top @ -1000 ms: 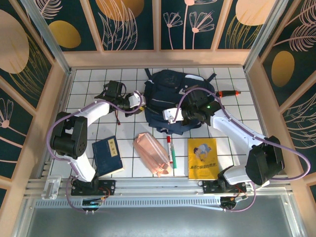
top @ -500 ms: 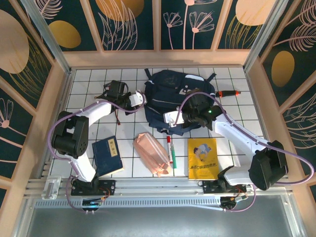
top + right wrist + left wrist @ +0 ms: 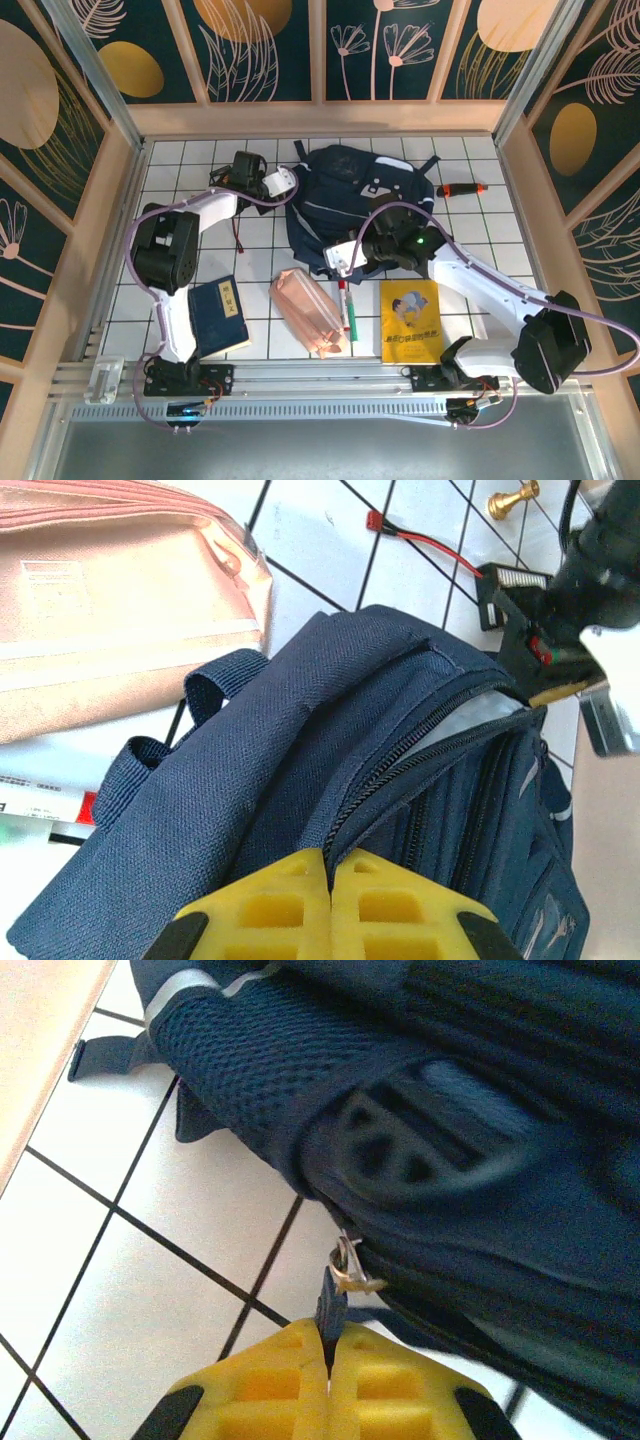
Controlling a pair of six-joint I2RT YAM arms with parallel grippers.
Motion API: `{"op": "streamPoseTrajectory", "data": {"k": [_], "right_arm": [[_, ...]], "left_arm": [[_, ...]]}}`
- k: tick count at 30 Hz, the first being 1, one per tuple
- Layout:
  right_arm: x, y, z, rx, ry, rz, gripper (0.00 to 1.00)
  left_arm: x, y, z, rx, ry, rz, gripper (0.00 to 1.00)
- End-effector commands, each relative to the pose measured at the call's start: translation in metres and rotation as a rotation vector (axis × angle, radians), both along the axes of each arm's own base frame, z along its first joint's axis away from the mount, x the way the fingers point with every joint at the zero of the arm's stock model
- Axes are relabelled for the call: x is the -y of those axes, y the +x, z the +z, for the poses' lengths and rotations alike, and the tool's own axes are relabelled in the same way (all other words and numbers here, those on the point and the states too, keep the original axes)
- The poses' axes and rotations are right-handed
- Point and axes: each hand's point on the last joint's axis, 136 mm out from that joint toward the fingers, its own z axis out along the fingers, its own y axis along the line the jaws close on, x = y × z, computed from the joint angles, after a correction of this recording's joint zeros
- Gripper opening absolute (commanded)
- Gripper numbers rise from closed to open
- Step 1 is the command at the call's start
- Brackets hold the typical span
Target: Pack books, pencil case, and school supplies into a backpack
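Observation:
The navy backpack [image 3: 360, 185] lies at the back middle of the tiled floor. My left gripper [image 3: 281, 184] is at its left side, shut on the dark zipper pull [image 3: 331, 1305] by the metal slider [image 3: 350, 1268]. My right gripper [image 3: 346, 258] is at the backpack's near edge, shut on the fabric beside the partly open zipper [image 3: 440, 730]. The pink pencil case [image 3: 311, 313], the red-capped marker [image 3: 345, 306], the navy book [image 3: 218, 316] and the yellow book [image 3: 411, 320] lie on the floor nearer to me.
A red-and-black handled tool [image 3: 462, 189] lies right of the backpack. A small black card [image 3: 512, 584] with a red wire [image 3: 430, 548] sits by the left arm, and a brass piece [image 3: 512, 498] lies beyond it. Wooden walls [image 3: 118, 190] enclose the floor.
My left gripper closed on the zipper pull and moved toward the back wall. My right gripper drew the backpack's near edge toward me and slightly left.

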Motion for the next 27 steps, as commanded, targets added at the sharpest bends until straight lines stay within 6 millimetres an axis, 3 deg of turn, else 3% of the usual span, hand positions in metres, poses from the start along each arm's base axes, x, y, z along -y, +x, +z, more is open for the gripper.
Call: {"op": "streamPoseTrajectory", "data": {"k": [1,7,13,17,20,23,27], "right_arm": [[-0.007,-0.012,0.024,0.093,0.042,0.078,0.0],[-0.011,-0.014,0.037,0.158,0.041,0.111,0.0],[-0.013,-0.011,0.034,0.157,0.04,0.108,0.0],[-0.013,-0.007,0.033,0.157,0.043,0.091,0.0],[-0.013,-0.001,0.032,0.133,0.072,0.051,0.0],[-0.011,0.011,0.036,0.109,0.115,-0.015,0.0],[-0.012,0.029,0.048,0.115,0.18,-0.09,0.0]], "left_arm": [[-0.014,0.04,0.013,0.085,-0.02,0.116,0.0],[-0.012,0.055,-0.004,0.071,-0.027,0.145,0.0],[-0.018,0.068,0.013,0.091,-0.093,0.21,0.0],[-0.026,0.073,0.04,0.105,-0.137,0.247,0.2],[-0.019,0.059,0.072,0.121,-0.173,0.18,0.48],[-0.011,0.028,0.094,0.152,-0.186,0.06,0.66],[0.003,-0.026,0.109,0.212,-0.191,-0.166,0.8]]}}
